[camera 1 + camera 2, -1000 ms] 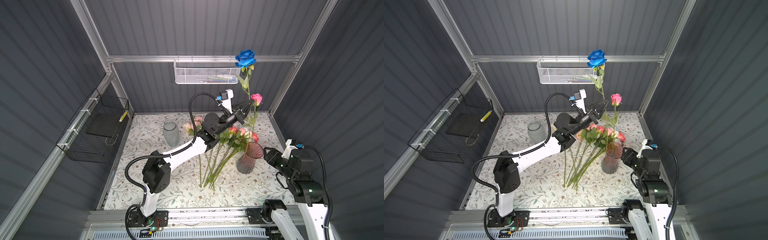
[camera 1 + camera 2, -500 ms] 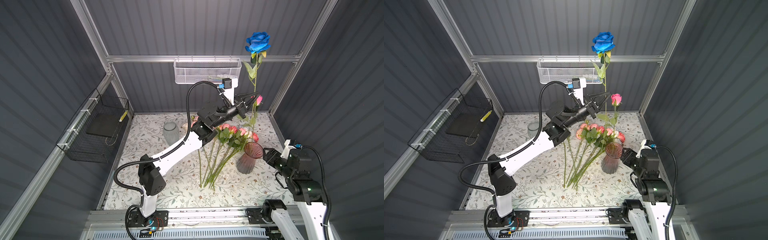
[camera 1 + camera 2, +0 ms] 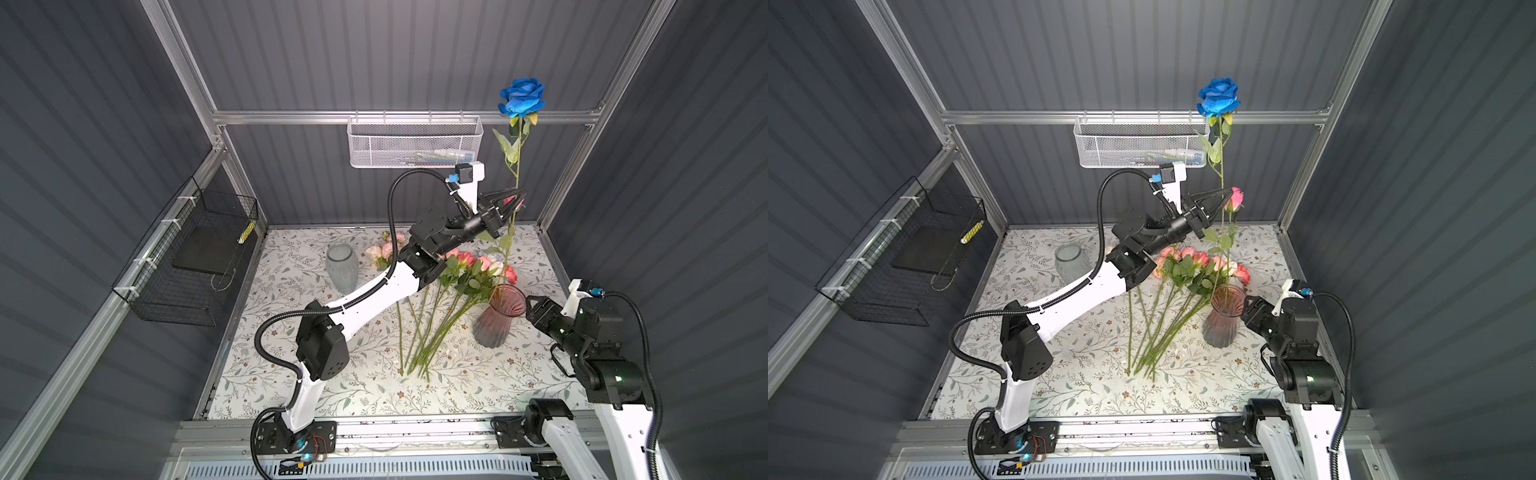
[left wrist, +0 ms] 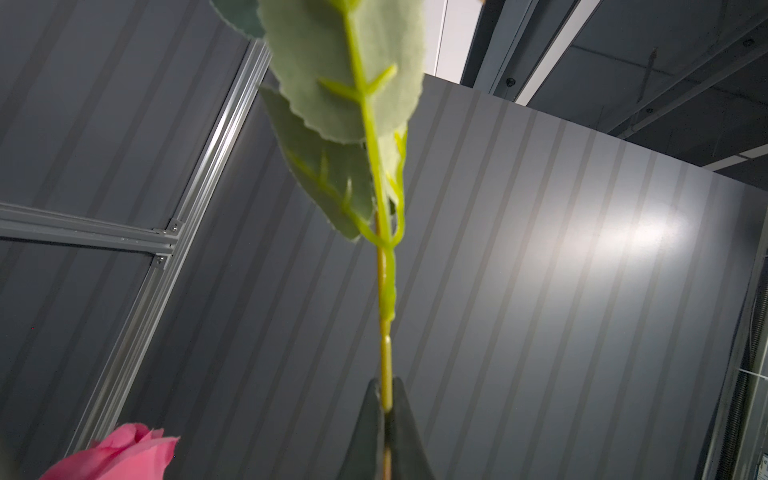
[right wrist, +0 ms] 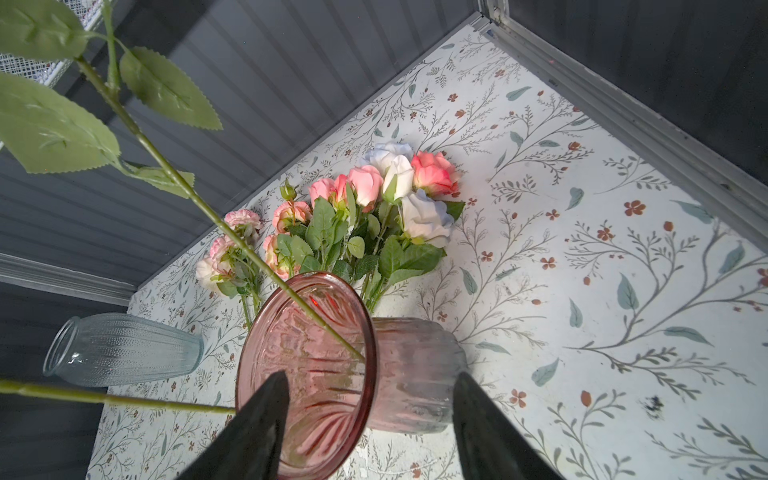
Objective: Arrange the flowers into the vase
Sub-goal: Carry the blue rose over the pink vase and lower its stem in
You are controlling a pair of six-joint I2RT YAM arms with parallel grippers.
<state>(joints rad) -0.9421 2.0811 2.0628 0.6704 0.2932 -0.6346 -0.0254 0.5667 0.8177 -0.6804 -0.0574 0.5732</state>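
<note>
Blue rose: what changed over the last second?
The left claw, shut on the blue rose by its stem, swung up and right, then dipped slightly; the head followed. The stem's lower end sits in the pink vase. Unchanged: right claw at the vase, pink rose, loose flowers, clear vase.

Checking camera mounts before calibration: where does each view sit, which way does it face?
Both top views: high in front, looking down at the table; both arms show.
Left wrist: on the raised left arm, looking up the blue rose stem; shut left pincer tips show.
Right wrist: low on the right arm, facing the pink vase past the open right pincer.
Shared: right wrist and top views show the pink vase.
</note>
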